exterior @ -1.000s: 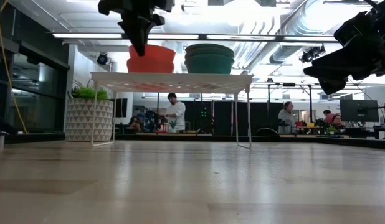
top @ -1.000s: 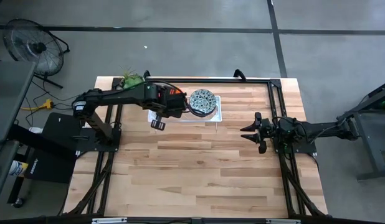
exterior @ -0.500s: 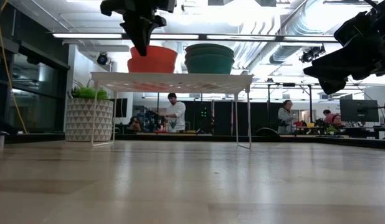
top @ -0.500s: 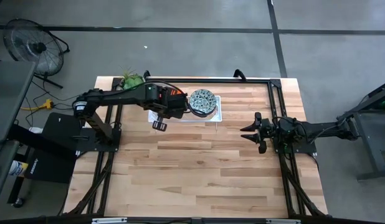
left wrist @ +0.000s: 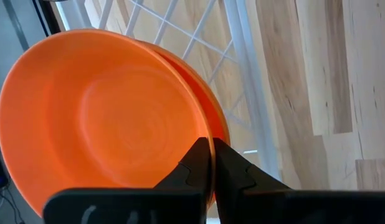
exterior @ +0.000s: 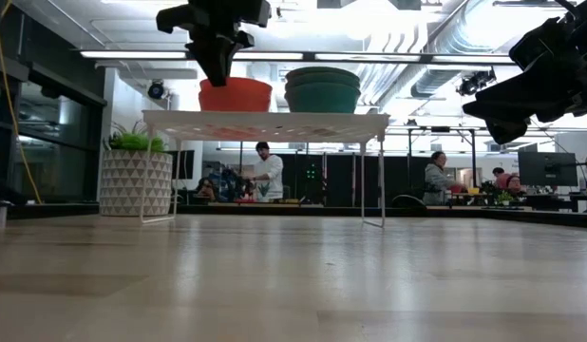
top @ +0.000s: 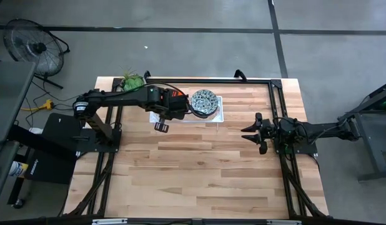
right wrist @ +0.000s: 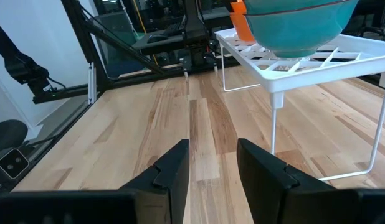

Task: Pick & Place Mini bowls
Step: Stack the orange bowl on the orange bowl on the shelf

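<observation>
Orange mini bowls (exterior: pixel 235 95) sit stacked on the left part of the white wire rack (exterior: pixel 274 123). A stack of patterned mini bowls (top: pixel 203 102) stands beside them on the rack's right part and looks teal from the side (exterior: pixel 322 90). My left gripper (left wrist: pixel 211 142) comes down over the orange stack (top: pixel 174 95) and is shut on the top orange bowl (left wrist: pixel 105 118). My right gripper (top: pixel 248 133) waits open and empty above the table to the right of the rack, pointing toward it (right wrist: pixel 211 162). My left gripper pinches the top orange bowl's rim (left wrist: pixel 202 119), with one finger inside the bowl and one outside. The fingers come from above, pointing down. The bowl lies nested on the orange bowl under it (left wrist: pixel 218 118). I cannot tell whether it is lifted a little.
A green plant in a white pot (top: pixel 132 80) stands at the table's far left corner, left of the rack (exterior: pixel 132 176). The rack stands on thin legs (exterior: pixel 379 180) above the wooden table (top: pixel 199 169). People show in the room beyond the table (exterior: pixel 267 171).
My left gripper has gone a little toward the table's right edge and down, still shut on the top orange bowl. The orange stack now stands lower than a second ago, the top bowl having sunk into the bowls beneath it.
</observation>
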`<state>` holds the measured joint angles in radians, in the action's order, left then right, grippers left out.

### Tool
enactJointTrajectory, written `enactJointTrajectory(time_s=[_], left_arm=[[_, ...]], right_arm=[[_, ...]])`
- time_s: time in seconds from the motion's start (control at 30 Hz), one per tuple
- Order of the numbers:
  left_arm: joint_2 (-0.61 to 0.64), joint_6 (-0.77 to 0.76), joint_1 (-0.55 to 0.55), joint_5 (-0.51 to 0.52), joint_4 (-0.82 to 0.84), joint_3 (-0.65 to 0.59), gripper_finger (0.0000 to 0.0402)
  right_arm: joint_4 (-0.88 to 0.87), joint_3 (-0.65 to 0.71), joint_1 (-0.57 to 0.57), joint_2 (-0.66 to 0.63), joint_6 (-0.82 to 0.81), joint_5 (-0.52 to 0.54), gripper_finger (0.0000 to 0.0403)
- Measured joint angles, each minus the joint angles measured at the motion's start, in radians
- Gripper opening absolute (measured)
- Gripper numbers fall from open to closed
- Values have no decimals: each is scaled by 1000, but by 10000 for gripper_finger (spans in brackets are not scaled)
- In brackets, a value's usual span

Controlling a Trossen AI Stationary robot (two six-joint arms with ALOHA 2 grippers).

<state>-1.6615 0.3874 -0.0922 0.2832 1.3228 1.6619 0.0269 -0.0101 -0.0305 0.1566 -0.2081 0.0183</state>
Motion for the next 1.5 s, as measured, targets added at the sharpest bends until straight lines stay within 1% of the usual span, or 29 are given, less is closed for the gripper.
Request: enactJointTrajectory(time_s=[0.13, 0.27, 0.63, 0.73, 0.93, 1.03, 1.5], left_arm=[[0, 0, 0, -1, 1, 0, 18], [13, 4, 0, 19, 4, -1, 34], [37, 28, 0, 33, 20, 21, 58], [37, 46, 0, 33, 19, 21, 79], [37, 79, 0, 43, 17, 21, 134], [37, 89, 0, 46, 16, 21, 150], [94, 89, 0, 67, 30, 24, 156]], right_arm=[[0, 0, 0, 0, 0, 0, 122], [0, 0, 0, 0, 0, 0, 122], [0, 0, 0, 0, 0, 0, 122], [0, 0, 0, 0, 0, 0, 122], [0, 0, 0, 0, 0, 0, 122], [0, 0, 0, 0, 0, 0, 122], [0, 0, 0, 0, 0, 0, 122]])
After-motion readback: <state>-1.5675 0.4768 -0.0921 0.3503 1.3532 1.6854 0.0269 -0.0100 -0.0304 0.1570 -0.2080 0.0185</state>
